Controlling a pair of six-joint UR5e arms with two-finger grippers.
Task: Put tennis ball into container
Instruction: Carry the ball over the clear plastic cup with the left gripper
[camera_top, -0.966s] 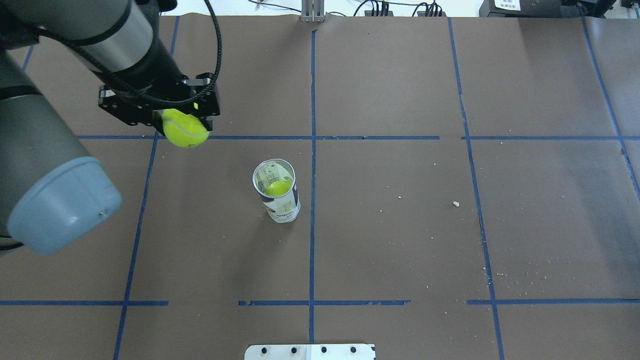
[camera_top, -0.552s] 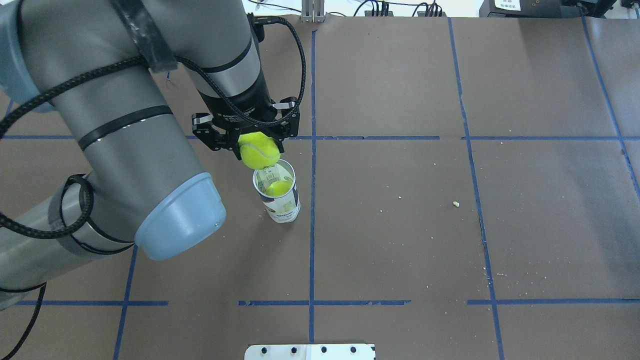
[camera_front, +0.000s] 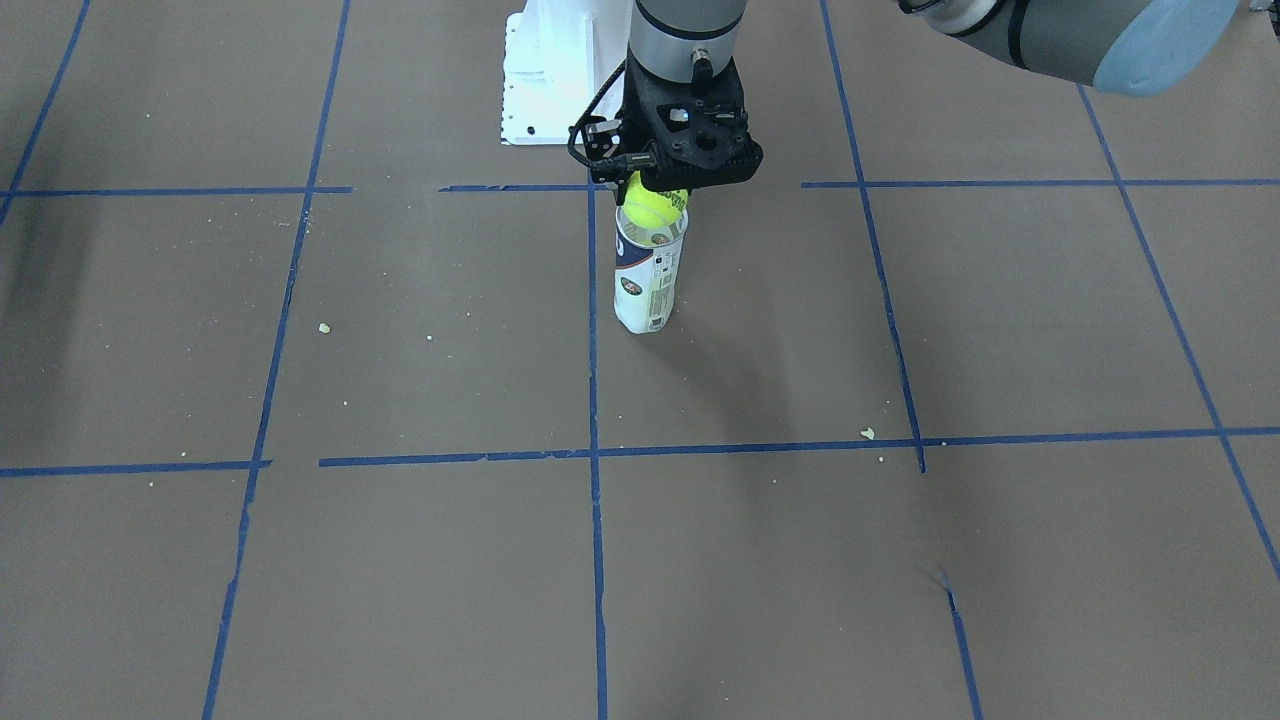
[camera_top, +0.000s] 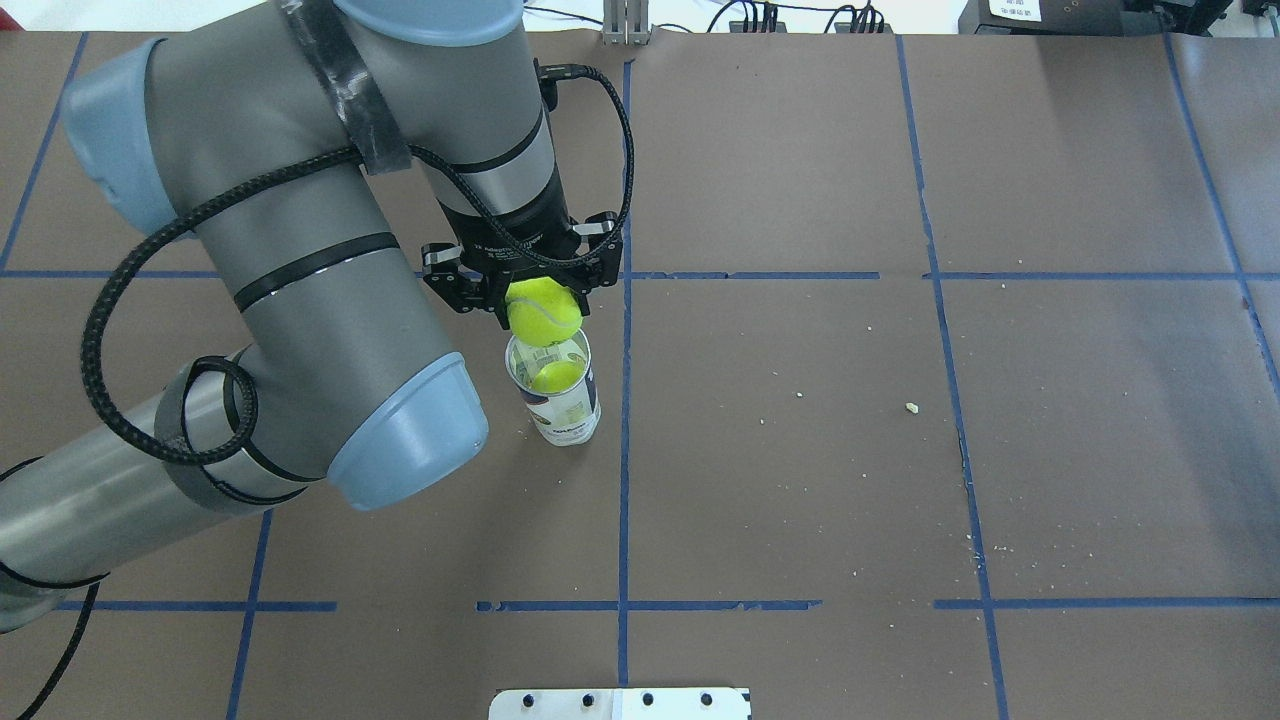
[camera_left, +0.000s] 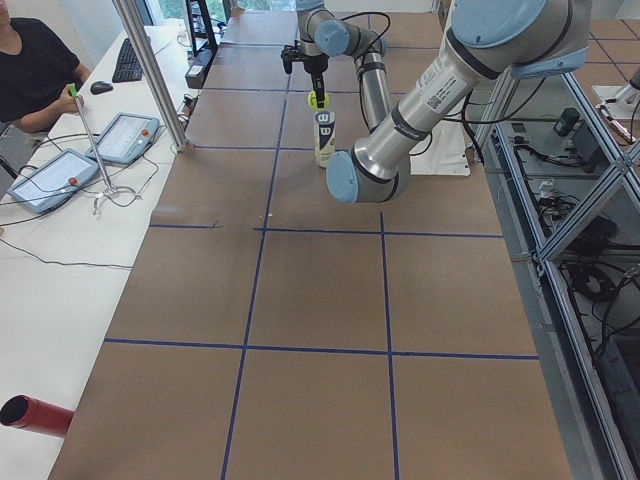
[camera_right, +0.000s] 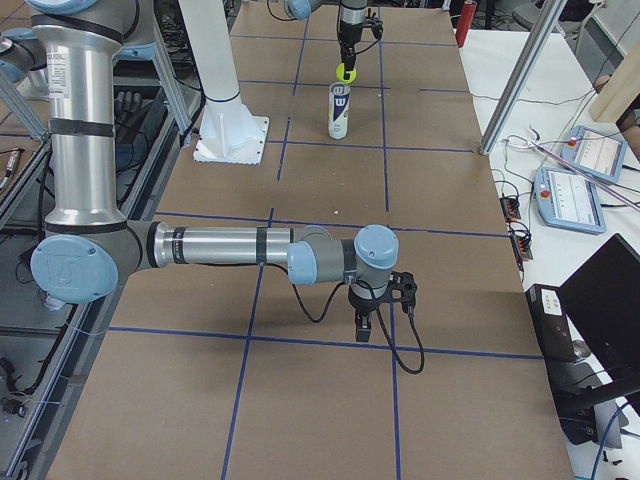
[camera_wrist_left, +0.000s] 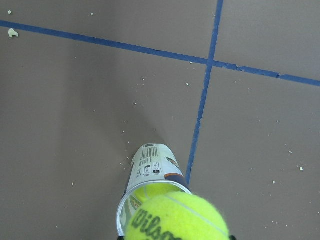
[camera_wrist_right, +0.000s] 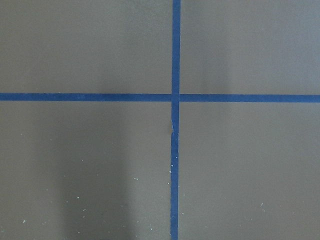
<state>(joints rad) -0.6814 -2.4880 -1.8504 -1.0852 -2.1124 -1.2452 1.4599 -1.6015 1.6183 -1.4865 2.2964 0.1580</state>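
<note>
Upright container (camera_top: 568, 408) near the middle of the table (camera_top: 900, 450), second ball (camera_top: 556, 376) inside, left tool (camera_top: 541, 305) clamped on tennis ball (camera_top: 544, 318) just above its mouth, right tool (camera_right: 375, 325) opening cannot be told.

The left arm (camera_top: 300, 280) reaches forward with its elbow bent and wrist turned straight down; the left gripper (camera_top: 541, 302) hangs vertical, fingers clamped on the tennis ball (camera_top: 546, 316). The right arm (camera_right: 230, 247) is stretched out low and level, right gripper (camera_right: 365, 325) pointing down, its fingers too small to judge
</note>
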